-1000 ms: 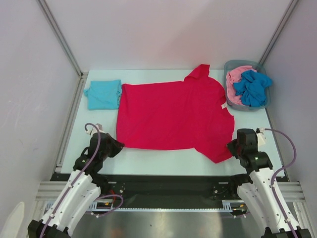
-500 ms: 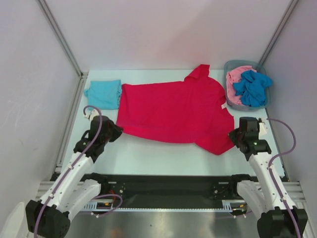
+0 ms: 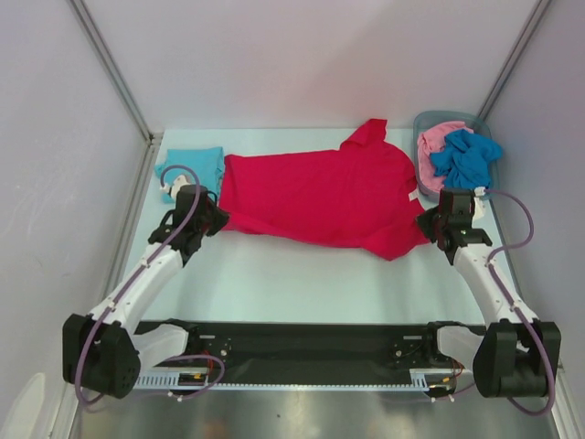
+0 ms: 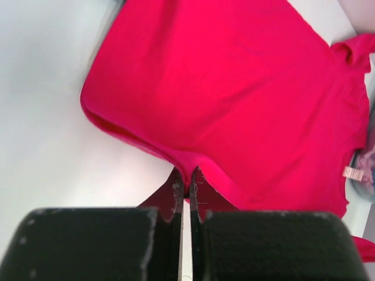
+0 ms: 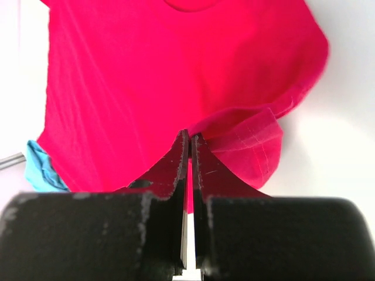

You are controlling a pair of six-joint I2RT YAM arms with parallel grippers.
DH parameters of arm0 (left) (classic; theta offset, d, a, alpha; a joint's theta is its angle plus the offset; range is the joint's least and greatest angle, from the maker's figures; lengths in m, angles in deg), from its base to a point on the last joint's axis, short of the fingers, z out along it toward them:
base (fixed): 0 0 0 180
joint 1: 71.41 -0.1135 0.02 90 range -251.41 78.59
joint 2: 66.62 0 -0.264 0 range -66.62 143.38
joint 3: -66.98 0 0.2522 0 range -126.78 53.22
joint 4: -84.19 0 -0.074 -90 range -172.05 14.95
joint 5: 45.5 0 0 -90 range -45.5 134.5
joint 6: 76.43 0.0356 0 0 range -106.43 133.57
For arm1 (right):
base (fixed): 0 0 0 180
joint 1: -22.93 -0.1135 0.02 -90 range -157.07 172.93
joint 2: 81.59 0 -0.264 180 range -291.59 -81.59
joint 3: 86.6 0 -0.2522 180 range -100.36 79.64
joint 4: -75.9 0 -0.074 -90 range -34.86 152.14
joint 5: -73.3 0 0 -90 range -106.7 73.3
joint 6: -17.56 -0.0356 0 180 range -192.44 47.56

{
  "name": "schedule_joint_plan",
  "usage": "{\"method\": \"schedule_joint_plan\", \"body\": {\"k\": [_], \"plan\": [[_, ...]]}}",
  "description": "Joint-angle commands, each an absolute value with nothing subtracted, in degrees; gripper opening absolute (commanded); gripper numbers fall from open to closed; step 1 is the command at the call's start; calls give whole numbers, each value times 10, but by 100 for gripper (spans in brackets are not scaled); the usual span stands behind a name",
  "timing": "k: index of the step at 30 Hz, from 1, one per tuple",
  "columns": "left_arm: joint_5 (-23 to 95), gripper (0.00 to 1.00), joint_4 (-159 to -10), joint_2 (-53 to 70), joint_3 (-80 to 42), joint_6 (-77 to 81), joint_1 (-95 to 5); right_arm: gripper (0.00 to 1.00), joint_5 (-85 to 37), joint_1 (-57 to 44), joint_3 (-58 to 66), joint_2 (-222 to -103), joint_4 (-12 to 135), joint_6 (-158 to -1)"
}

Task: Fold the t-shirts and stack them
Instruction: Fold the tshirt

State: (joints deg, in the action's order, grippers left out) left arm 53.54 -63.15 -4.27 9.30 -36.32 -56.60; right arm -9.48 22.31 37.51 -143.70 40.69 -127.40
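Across the middle of the pale table (image 3: 302,283) lies the red t-shirt (image 3: 320,197), spread flat over its far part with its near edge lifted and drawn toward the far side, 1 sleeve pointing to the far wall and a white label (image 3: 413,195) showing near its right edge; both arms reach forward from their bases at the near edge, stretched long and low, each slanting toward its own corner of the shirt. On the left, the left gripper (image 3: 212,219) sits at the near-left corner of the garment; the wrist view shows its 2 fingers (image 4: 177,193) pressed almost together with the red hem pinched between the tips, the cloth rising in a small peak there. On the right, the right gripper (image 3: 430,226) meets the near-right corner; its jaws are likewise nearly closed, nipping a folded bit of hemmed red fabric. Just beside the shirt's left edge rests a folded teal t-shirt (image 3: 196,165), close to the left wrist. At the far-right corner stands a grey bin (image 3: 419,155) holding a crumpled pink t-shirt (image 3: 437,137) and a blue t-shirt (image 3: 466,160) on top of it.
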Motion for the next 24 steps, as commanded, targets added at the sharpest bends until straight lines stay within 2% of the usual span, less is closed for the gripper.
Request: {"method": "schedule_joint_plan", "body": {"k": [1,15,24], "plan": [[553,0,-674,-19,52,-348,-578,0,-103,240,342,-1464,470,-1269],[549,0,-742,146,-4,-352,-593,0,-103,243,302,-1585,564,-1289],[543,0,-761,203,-52,-346,-586,0,-113,242,250,-1657,616,-1297]]}}
